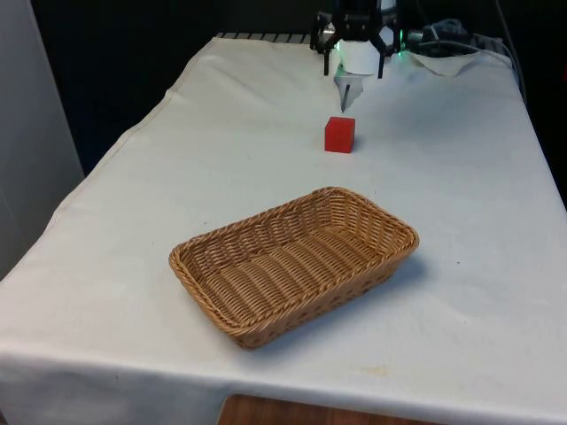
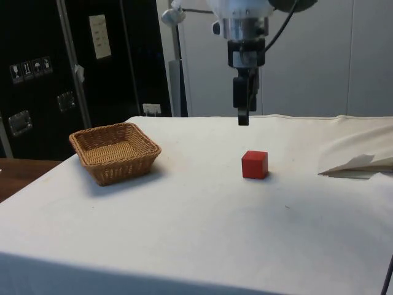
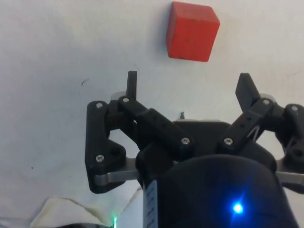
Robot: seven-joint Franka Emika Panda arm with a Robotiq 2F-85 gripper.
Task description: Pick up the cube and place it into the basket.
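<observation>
A red cube (image 1: pixel 339 135) (image 2: pixel 254 165) (image 3: pixel 192 32) rests on the white cloth, between the robot and the basket. A woven wicker basket (image 1: pixel 213 246) (image 2: pixel 92 149) lies nearer the front edge, with nothing inside it. My gripper (image 1: pixel 353 70) (image 2: pixel 244 115) (image 3: pixel 189 85) hangs open well above the cloth, behind the cube on the robot's side. Nothing sits between its fingers (image 3: pixel 132 83), and the cube lies just beyond the fingertips in the wrist view.
A crumpled white sheet (image 1: pixel 447 60) (image 2: pixel 359 163) lies on the cloth near the robot's base. The table edge (image 1: pixel 266 390) runs close below the basket in the front view.
</observation>
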